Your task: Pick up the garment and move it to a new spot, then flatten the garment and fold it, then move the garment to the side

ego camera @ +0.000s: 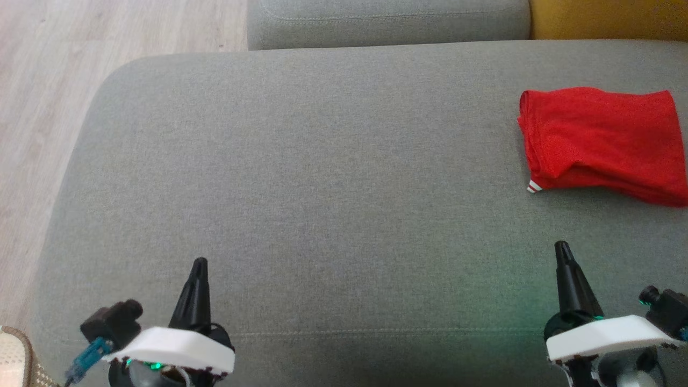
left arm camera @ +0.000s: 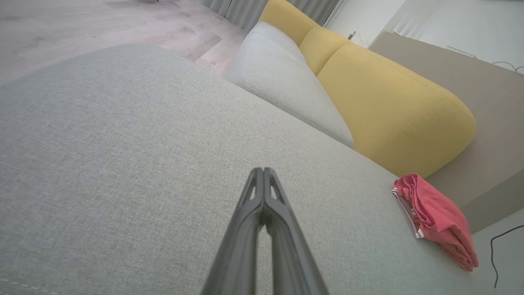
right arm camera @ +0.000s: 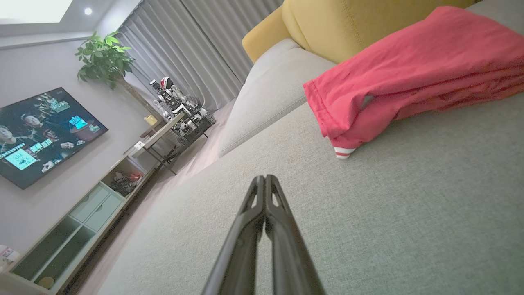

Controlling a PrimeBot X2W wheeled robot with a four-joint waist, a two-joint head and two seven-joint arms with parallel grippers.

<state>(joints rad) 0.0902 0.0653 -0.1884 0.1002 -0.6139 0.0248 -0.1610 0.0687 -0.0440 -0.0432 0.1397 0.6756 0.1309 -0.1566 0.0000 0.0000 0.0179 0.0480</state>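
At the far left a pale wooden floor [ego camera: 32, 107] is seen beside the rounded edge of a grey sofa seat [ego camera: 322, 177]. At the lower left the left gripper [ego camera: 199, 262] is held over the near part of the seat, its two dark fingers pressed together with nothing between them (in the left wrist view they are seen meeting at the tips). A second grey cushion [ego camera: 387, 21] is set behind the seat's middle. At the lower right the right gripper [ego camera: 561, 245] is likewise closed on nothing. The red garment [ego camera: 602, 142] is found beyond it, well apart, at the seat's far right, folded into a rough rectangle and laid flat, with a striped trim [ego camera: 532, 187] showing at its near left corner. A yellow cushion [ego camera: 607, 19] is seen behind it.
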